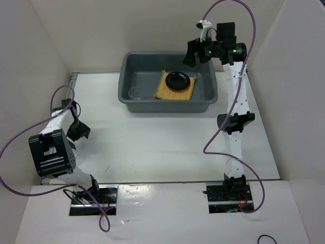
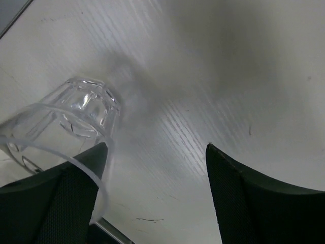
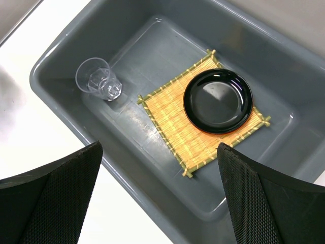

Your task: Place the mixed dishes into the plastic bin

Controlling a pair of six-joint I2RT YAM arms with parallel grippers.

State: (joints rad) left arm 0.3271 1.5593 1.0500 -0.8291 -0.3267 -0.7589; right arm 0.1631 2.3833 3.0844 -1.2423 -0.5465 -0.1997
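Observation:
The grey-blue plastic bin point(image 1: 167, 107) stands at the back of the table. Inside it lie a tan woven mat point(image 3: 172, 122) with a round black plate point(image 3: 218, 100) on top, and a small clear glass point(image 3: 97, 79) near the bin's left end. My right gripper point(image 3: 160, 145) hangs open above the bin, holding nothing. Another clear glass point(image 2: 76, 107) stands upright on the table at the far left. My left gripper point(image 2: 156, 147) is open just over the table, and the glass's rim curves across its left finger point(image 2: 61, 203).
White walls enclose the table on three sides. The left arm point(image 1: 53, 150) is folded low near the left wall, and the right arm point(image 1: 236, 101) reaches up beside the bin's right end. A metal strip point(image 2: 114, 231) runs under the left fingers.

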